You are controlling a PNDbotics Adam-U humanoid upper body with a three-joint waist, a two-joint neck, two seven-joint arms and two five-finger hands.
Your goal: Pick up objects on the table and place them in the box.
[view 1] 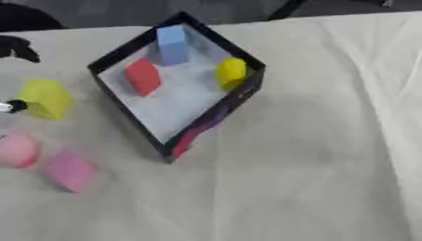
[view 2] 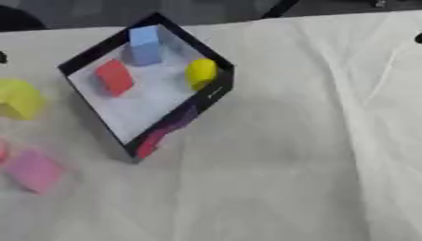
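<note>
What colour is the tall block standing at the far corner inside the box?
Light blue. The tall block shows best in the left eye view.

The black-walled square box [view 1: 176, 87] sits turned like a diamond at about 11 o'clock on the white cloth-covered surface [view 1: 313, 155], open from above. Inside, a blue block [view 1: 171, 44], a red block [view 1: 142, 76] and a yellow rounded piece [view 1: 231, 72] crowd the far half; the near floor is bare. Toward 9 o'clock, a yellow block [view 1: 45, 98], a pink round piece [view 1: 16, 149] and a pink block [view 1: 70, 170] stand apart. From 1 to 6 o'clock the cloth lies open.
</note>
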